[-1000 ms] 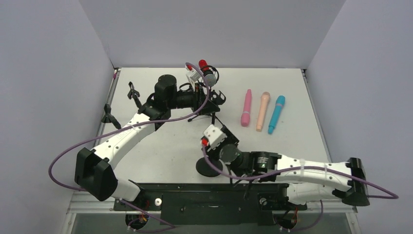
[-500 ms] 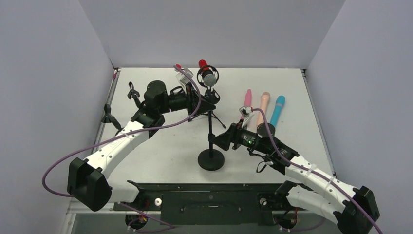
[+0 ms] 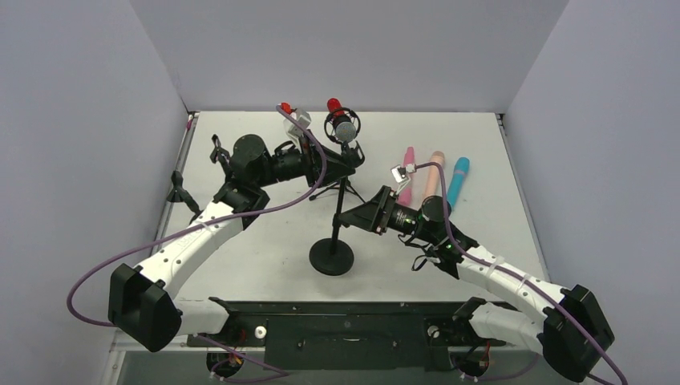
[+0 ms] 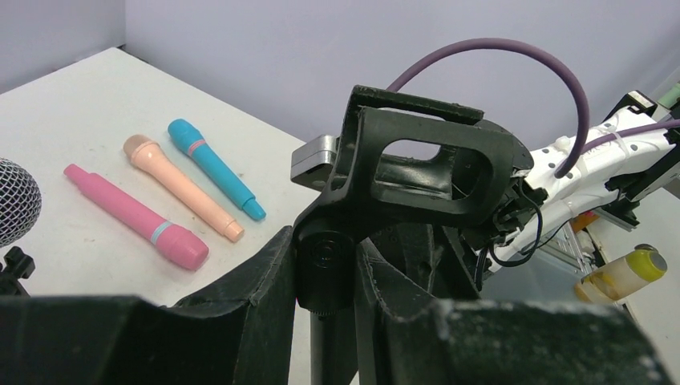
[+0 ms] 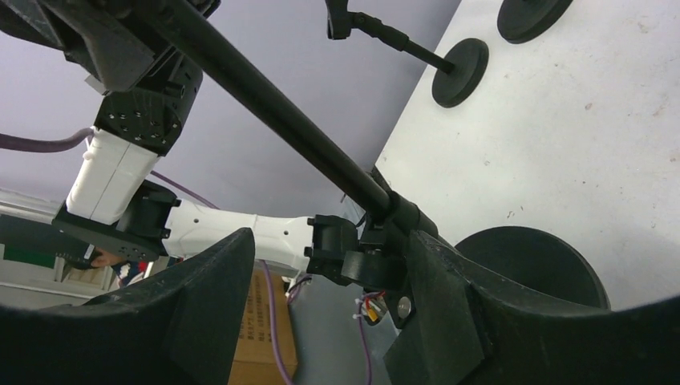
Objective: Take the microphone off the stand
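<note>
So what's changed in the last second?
The right pincer swung round and now straddles the pole of the stand, open. The left pincer, still clamped on the stand, dragged it slightly left. The microphone stays mounted on a separate tripod behind.

White table [image 3: 401,128]; plain lavender walls [image 3: 345,48] on three sides.

Pink mic [image 4: 132,213], peach mic [image 4: 183,188], blue mic [image 4: 216,170]

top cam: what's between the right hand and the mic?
Left hand, shut on the stand just under its empty clip. Right hand is open around it lower down. Clear in the top view.
</note>
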